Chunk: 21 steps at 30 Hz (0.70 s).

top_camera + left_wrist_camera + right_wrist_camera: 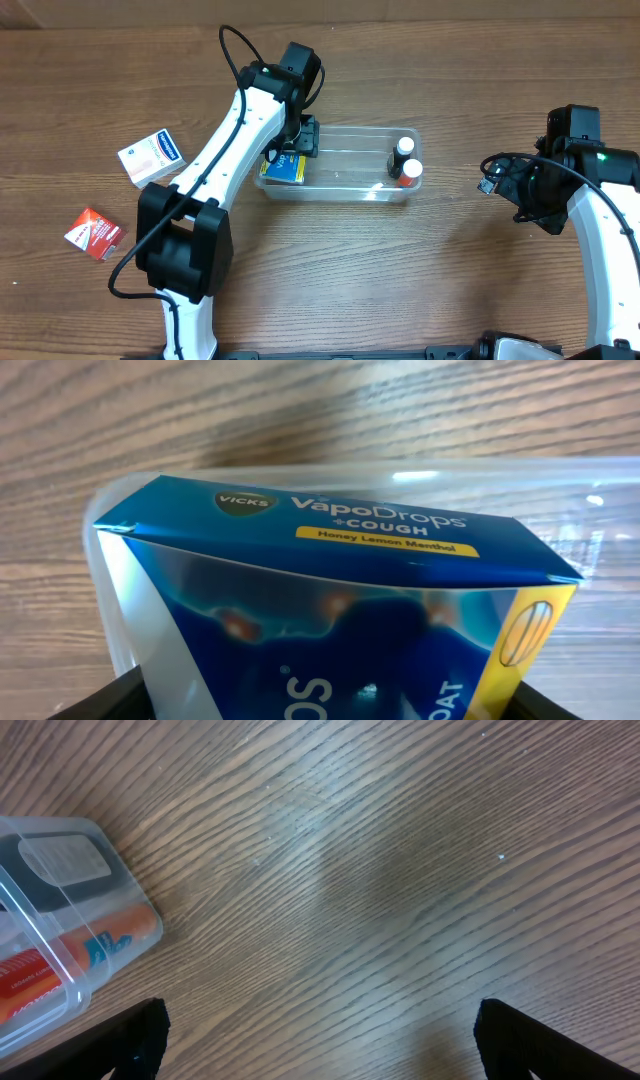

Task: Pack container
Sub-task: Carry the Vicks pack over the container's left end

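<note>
Inside container (345,131), left hand (296,150) tight on blue cough-drop box (345,540), two bottles (409,170) at far end; right hand (325,1045) agape, aside.

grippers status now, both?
Left gripper: closed on the box, at the container.
Right gripper: open, empty.

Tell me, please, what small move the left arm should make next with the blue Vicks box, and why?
Probably open the left gripper and release the blue Vicks box. The overhead view shows it already inside the left end of the container, clear of the two bottles at the right end; whether it touches the floor is unclear.
</note>
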Each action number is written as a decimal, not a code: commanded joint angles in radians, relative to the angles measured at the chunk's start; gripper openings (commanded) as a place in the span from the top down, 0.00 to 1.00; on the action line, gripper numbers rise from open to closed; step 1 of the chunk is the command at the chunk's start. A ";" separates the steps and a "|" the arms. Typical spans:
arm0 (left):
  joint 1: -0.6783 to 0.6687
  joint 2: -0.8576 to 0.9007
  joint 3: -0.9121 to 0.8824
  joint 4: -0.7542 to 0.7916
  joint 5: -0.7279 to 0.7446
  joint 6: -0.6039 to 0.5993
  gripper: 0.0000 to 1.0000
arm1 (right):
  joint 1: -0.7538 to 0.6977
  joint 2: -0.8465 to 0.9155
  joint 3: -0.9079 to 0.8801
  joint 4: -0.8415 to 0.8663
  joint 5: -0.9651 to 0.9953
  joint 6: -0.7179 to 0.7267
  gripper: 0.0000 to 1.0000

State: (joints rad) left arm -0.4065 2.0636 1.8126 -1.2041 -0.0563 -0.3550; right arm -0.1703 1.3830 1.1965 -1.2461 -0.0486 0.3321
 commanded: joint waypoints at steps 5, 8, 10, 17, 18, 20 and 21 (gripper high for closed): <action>-0.007 0.010 0.000 -0.026 0.000 -0.020 0.43 | -0.005 -0.014 -0.002 0.004 -0.007 -0.006 0.00; -0.007 0.010 0.000 -0.027 0.001 -0.020 0.37 | -0.005 -0.014 -0.002 0.003 -0.007 -0.006 0.00; -0.007 0.010 0.000 -0.034 0.001 -0.019 0.27 | -0.005 -0.014 -0.002 0.003 -0.007 -0.006 0.00; -0.006 0.010 0.000 -0.045 0.001 -0.019 0.06 | -0.005 -0.014 -0.002 0.003 -0.007 -0.006 0.00; -0.006 0.010 0.000 -0.045 0.001 -0.019 0.03 | -0.005 -0.014 -0.002 0.003 -0.007 -0.006 0.00; -0.006 0.010 0.000 -0.045 0.001 -0.019 0.02 | -0.005 -0.014 -0.002 0.002 -0.007 -0.006 0.00; -0.006 0.010 0.000 -0.045 0.001 -0.019 0.02 | -0.005 -0.014 -0.002 0.002 -0.007 -0.006 0.00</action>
State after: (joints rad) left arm -0.4065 2.0651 1.8126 -1.2457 -0.0570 -0.3679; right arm -0.1707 1.3830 1.1965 -1.2469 -0.0483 0.3325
